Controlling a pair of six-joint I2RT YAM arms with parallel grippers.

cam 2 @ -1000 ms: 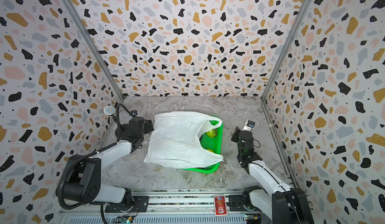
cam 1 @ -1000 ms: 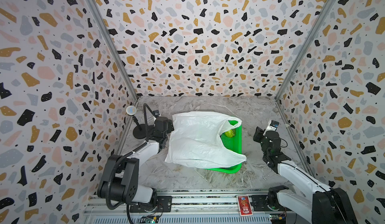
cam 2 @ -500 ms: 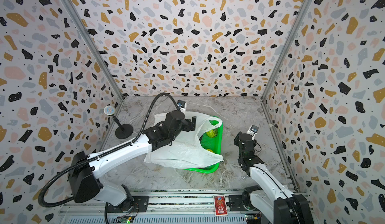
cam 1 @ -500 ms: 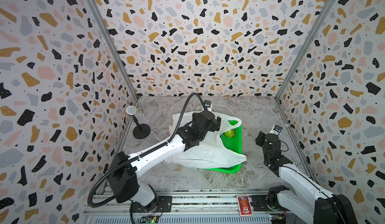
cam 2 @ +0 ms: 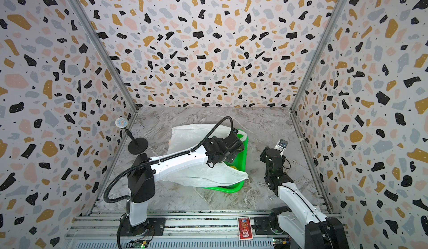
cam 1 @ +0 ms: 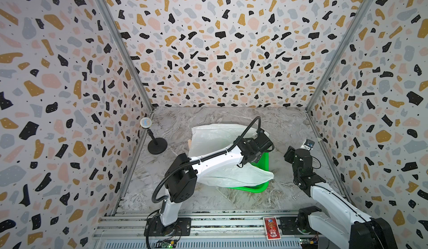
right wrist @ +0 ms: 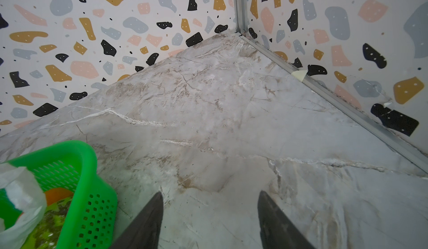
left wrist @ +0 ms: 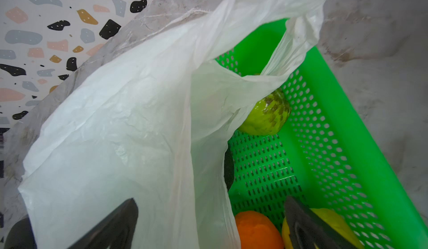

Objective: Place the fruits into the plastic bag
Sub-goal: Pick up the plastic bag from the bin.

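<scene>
Plastic bag (cam 1: 215, 139): white, translucent, crinkled. Lies slack on bench (cam 1: 176, 125), one side draped over green mesh basket (left wrist: 347, 143).
Light green fruit (left wrist: 266, 115): round, brown-mottled, on basket floor, partly under bag edge.
Orange (left wrist: 257, 231) and yellow fruit (left wrist: 335, 220): close together in basket, orange beside bag edge, yellow fruit clear of bag.

BLOCKED: crinkly translucent white plastic bag (cam 1: 208, 141) draped over most of the bright green mesh plastic basket (cam 1: 261, 188) | GAP: uncovered strip along one basket wall, holding a round light green fruit (left wrist: 266, 118), orange (left wrist: 254, 231) and yellow lemon (left wrist: 338, 222) | FREE: bare marble table (right wrist: 208, 120) beside the basket | EDGE: black round-based stand (cam 1: 157, 145) near left wall
</scene>
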